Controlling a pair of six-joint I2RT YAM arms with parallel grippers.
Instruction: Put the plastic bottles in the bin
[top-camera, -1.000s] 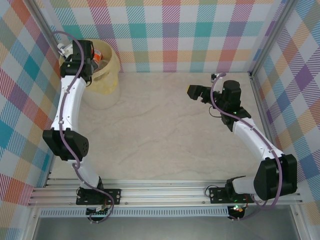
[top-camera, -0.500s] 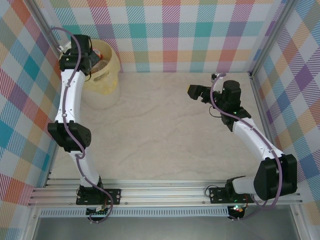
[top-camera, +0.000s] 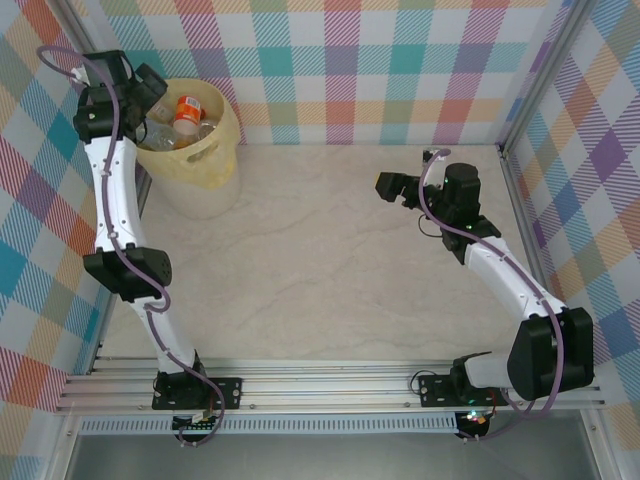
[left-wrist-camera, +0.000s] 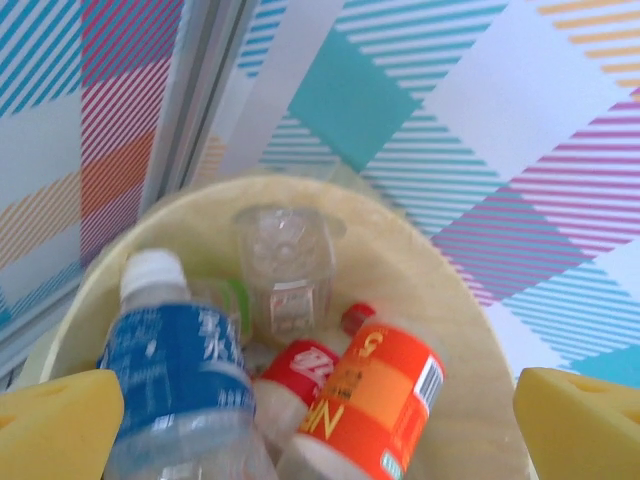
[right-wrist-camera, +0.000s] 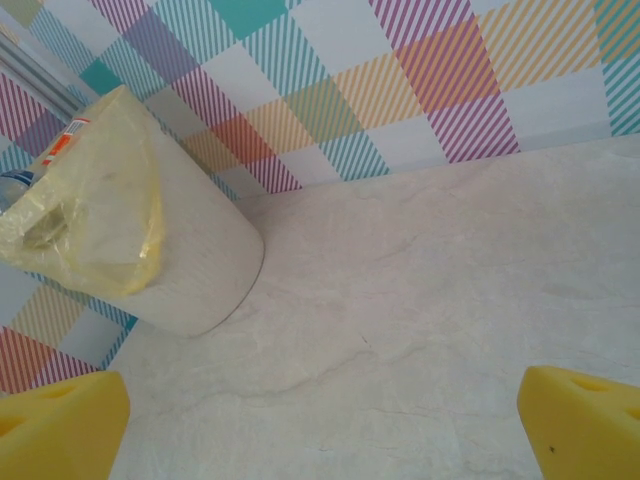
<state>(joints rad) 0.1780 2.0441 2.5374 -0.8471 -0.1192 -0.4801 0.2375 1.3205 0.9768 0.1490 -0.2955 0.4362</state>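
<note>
The pale yellow bin (top-camera: 212, 158) stands at the far left corner and holds several plastic bottles. Looking down into it, I see a blue-labelled bottle (left-wrist-camera: 170, 360), an orange-labelled bottle (left-wrist-camera: 385, 395), a red-labelled one (left-wrist-camera: 300, 370) and a clear crushed one (left-wrist-camera: 285, 265). The orange bottle (top-camera: 187, 108) lies on top of the pile. My left gripper (top-camera: 150, 84) hangs open above the bin's left rim, its yellow pads (left-wrist-camera: 55, 425) wide apart with nothing between them. Over the right side of the table my right gripper (top-camera: 388, 185) is open and empty, facing the bin (right-wrist-camera: 150, 230).
Checked walls close in the table at the back and on both sides. A metal corner post (left-wrist-camera: 195, 90) runs just behind the bin. The marbled tabletop (top-camera: 330, 260) lies between the two arms.
My left gripper has opened and pulled back to the left off the bin's middle. The orange-labelled bottle now lies loose on the pile. The right arm has not moved.
</note>
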